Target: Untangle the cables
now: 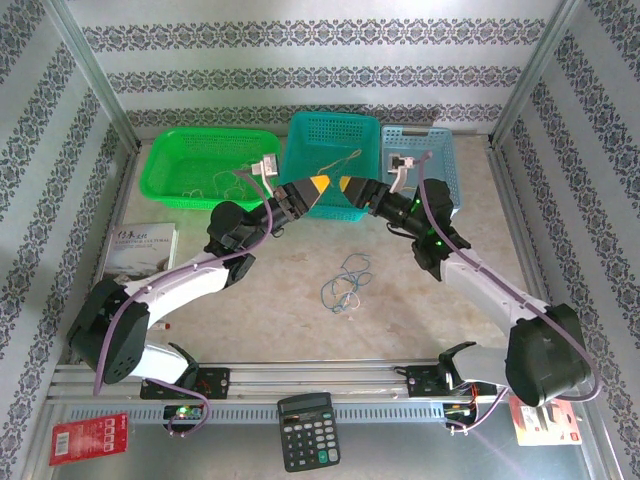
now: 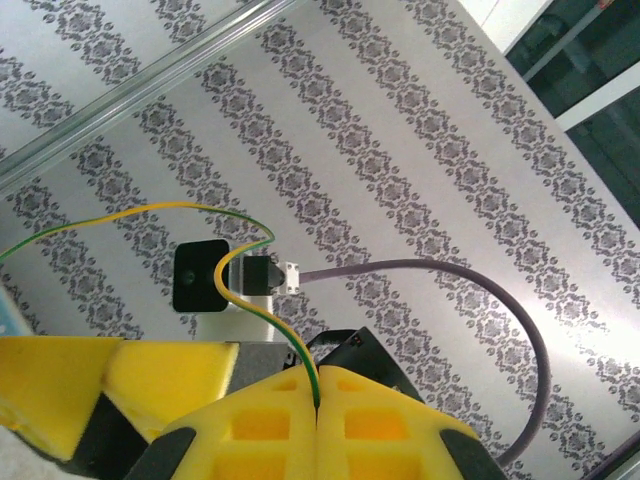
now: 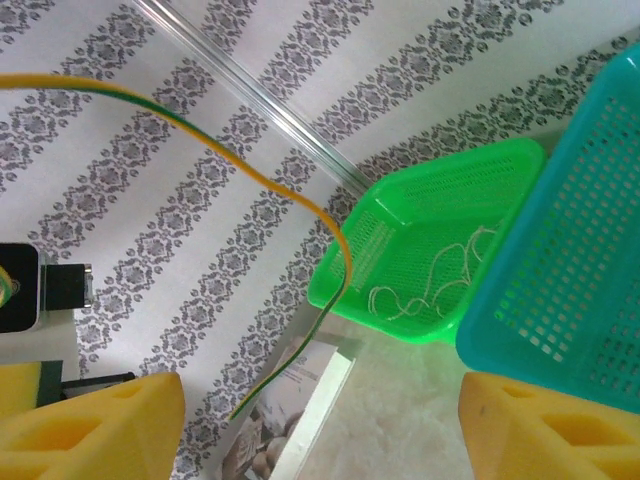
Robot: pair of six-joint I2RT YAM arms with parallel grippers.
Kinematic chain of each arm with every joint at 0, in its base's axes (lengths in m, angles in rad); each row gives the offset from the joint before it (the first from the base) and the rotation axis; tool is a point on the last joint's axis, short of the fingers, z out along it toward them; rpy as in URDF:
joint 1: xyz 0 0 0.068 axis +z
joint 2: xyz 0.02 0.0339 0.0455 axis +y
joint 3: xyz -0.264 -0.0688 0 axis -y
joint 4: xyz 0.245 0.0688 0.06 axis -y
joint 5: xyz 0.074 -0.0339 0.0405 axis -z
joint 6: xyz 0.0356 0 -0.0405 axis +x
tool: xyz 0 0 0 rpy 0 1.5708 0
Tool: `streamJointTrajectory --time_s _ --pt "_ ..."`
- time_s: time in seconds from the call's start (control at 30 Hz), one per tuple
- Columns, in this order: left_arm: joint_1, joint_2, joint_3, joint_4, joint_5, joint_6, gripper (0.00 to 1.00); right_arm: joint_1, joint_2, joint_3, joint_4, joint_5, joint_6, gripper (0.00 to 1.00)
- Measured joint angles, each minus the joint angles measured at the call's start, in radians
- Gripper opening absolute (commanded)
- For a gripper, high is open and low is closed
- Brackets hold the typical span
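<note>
My left gripper [image 2: 318, 378] is shut on one end of a yellow-green cable [image 2: 205, 207], which arcs up and away to the left. In the top view both grippers hang tip to tip over the front rim of the teal basket [image 1: 330, 135]: left gripper [image 1: 320, 187], right gripper [image 1: 346, 185]. My right gripper [image 3: 320, 405] stands open, and the same yellow-green cable [image 3: 325, 215] droops between its fingers [image 3: 90, 430] without touching them, its free end hanging loose. A small tangle of blue and whitish cables [image 1: 347, 283] lies on the table in front of the baskets.
A green basket [image 1: 205, 150] with a whitish wire [image 1: 235, 183] stands at the back left, and a blue basket [image 1: 425, 150] at the back right. A booklet [image 1: 140, 250] lies on the left. A calculator [image 1: 305, 430] sits at the near edge.
</note>
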Motion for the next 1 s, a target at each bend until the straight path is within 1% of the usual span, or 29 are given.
streamJointTrajectory --time_s 0.23,0.4,0.47,0.5,0.57,0.63,0.7,0.87,1.0 --pt "0.0 0.001 0.018 0.021 -0.003 -0.021 0.0 0.023 0.075 0.055 0.063 0.012 0.027 0.71" --pt "0.0 0.001 0.019 0.029 -0.003 -0.032 0.0 0.041 0.14 0.087 0.106 0.021 0.054 0.67" --pt "0.0 0.001 0.019 0.03 -0.004 -0.033 0.0 0.045 0.161 0.1 0.115 0.023 0.066 0.57" --pt "0.0 0.001 0.019 0.03 -0.004 -0.033 0.0 0.048 0.171 0.104 0.123 0.023 0.072 0.51" --pt "0.0 0.001 0.019 0.03 -0.007 -0.033 0.0 0.048 0.181 0.107 0.134 0.024 0.082 0.35" --pt "0.0 0.001 0.019 0.03 -0.011 -0.033 0.0 0.048 0.183 0.108 0.141 0.024 0.089 0.16" --pt "0.0 0.001 0.019 0.03 -0.016 -0.033 0.0 0.047 0.183 0.108 0.151 0.024 0.095 0.01" --pt "0.0 0.001 0.019 0.03 -0.027 -0.033 0.0 0.012 0.167 0.067 0.157 0.024 0.1 0.0" --pt "0.0 -0.006 0.019 0.029 -0.031 -0.032 0.0 -0.102 0.107 -0.041 0.111 0.043 0.1 0.0"
